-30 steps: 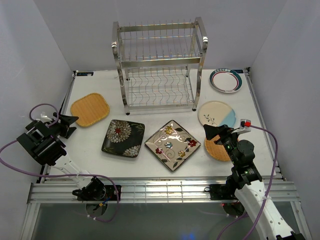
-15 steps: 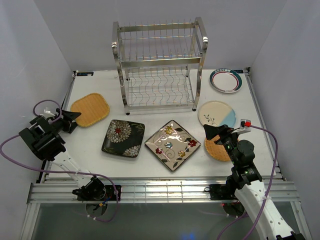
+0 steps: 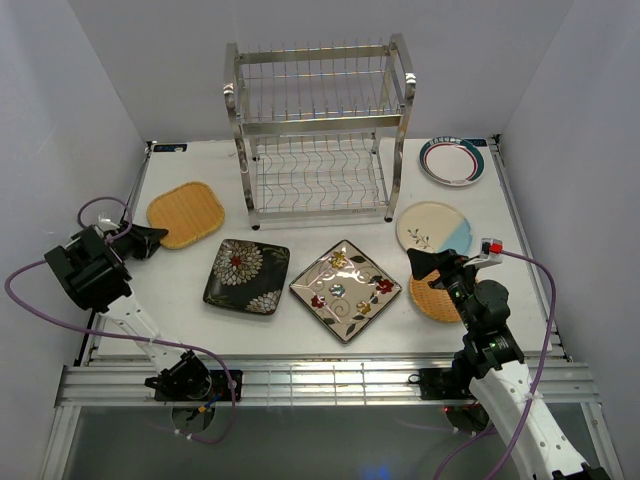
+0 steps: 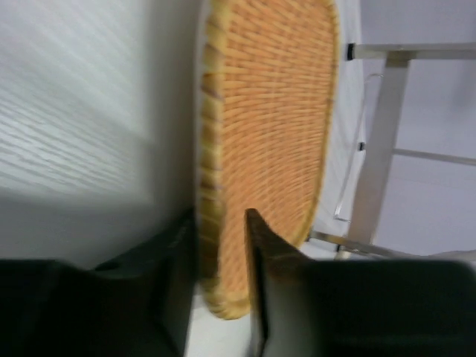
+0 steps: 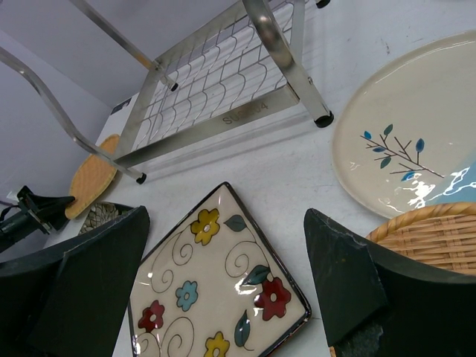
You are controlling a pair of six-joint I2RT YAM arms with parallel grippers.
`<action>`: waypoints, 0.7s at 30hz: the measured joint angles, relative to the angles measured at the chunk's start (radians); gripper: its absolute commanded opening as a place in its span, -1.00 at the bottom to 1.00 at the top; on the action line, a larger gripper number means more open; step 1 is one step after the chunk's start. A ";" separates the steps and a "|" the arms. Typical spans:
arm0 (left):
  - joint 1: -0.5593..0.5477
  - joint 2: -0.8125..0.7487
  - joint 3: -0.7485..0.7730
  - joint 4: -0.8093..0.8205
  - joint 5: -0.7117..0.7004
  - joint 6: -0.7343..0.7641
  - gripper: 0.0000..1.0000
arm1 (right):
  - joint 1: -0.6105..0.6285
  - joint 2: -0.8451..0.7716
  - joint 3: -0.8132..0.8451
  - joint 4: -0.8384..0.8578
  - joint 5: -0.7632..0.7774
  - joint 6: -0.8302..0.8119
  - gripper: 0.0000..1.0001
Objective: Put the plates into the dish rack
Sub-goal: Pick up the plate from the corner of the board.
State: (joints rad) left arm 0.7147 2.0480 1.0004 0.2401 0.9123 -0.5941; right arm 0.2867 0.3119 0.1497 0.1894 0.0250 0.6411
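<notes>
Your left gripper is clamped on the rim of the woven orange-tan squarish plate.
The plate runs straight ahead from between the fingers, its far end cut off; blur hides whether it is lifted. Your right gripper hangs spread wide, holding nothing.

Left woven plate blurred in wrist view; right woven plate half-hidden.
</notes>
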 measured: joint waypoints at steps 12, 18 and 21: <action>-0.010 0.015 0.000 -0.009 -0.007 0.010 -1.00 | 0.000 -0.006 0.000 0.000 0.000 0.004 0.80; -0.012 -0.022 -0.012 -0.071 -0.008 0.043 -1.00 | 0.000 -0.006 0.000 0.000 0.000 0.006 0.80; -0.017 -0.041 -0.013 -0.114 -0.005 0.073 -1.00 | 0.000 -0.008 0.000 -0.001 0.000 0.006 0.80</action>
State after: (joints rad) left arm 0.6975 2.0071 0.9878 0.1257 0.9070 -0.5209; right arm 0.2867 0.3038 0.1497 0.1883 0.0250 0.6472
